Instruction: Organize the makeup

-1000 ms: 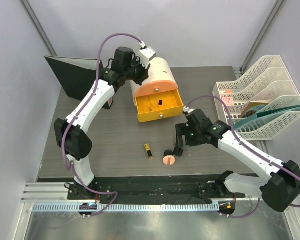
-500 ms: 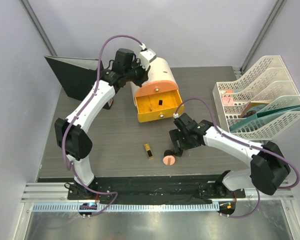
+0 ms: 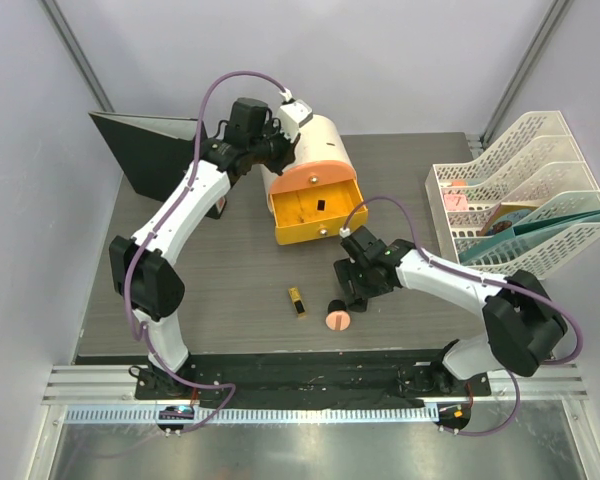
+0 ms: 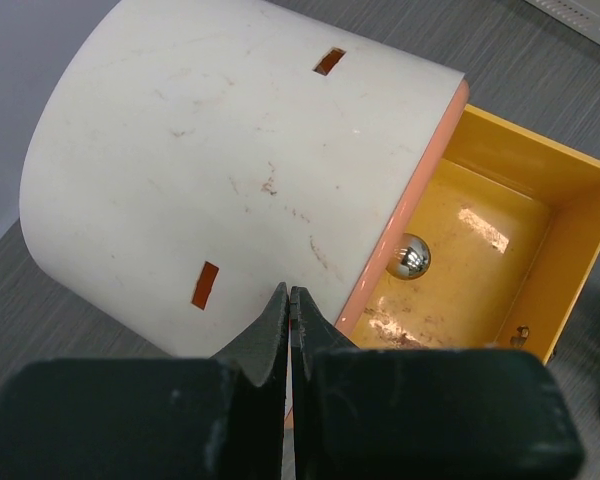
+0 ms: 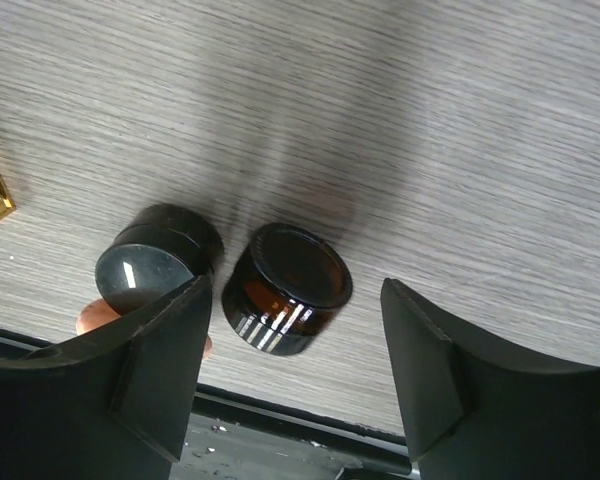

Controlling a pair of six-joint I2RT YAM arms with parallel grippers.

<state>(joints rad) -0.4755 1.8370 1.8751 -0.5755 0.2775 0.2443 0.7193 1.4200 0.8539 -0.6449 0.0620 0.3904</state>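
Observation:
Two small jars of the makeup lie on the table in the right wrist view: a dark amber jar (image 5: pixel 287 285) and a black jar (image 5: pixel 160 262) to its left. My right gripper (image 5: pixel 298 292) is open and straddles the amber jar without touching it. The black jar (image 3: pixel 334 306), a round pink compact (image 3: pixel 337 320) and a black-gold lipstick (image 3: pixel 296 302) lie near the front edge, beside the right gripper (image 3: pixel 353 294). My left gripper (image 4: pixel 292 298) is shut and empty over the cream box (image 4: pixel 230 150), also seen from above (image 3: pixel 278 150).
The box's orange drawer (image 3: pixel 317 232) stands open with a small black item (image 3: pixel 321 205) inside and a silver knob (image 4: pixel 412 255) on the front above it. A white file rack (image 3: pixel 520 200) sits at the right. A black board (image 3: pixel 145 150) leans at the back left.
My right arm has lowered over the jars, and its jaws have narrowed slightly. The left arm has not moved.

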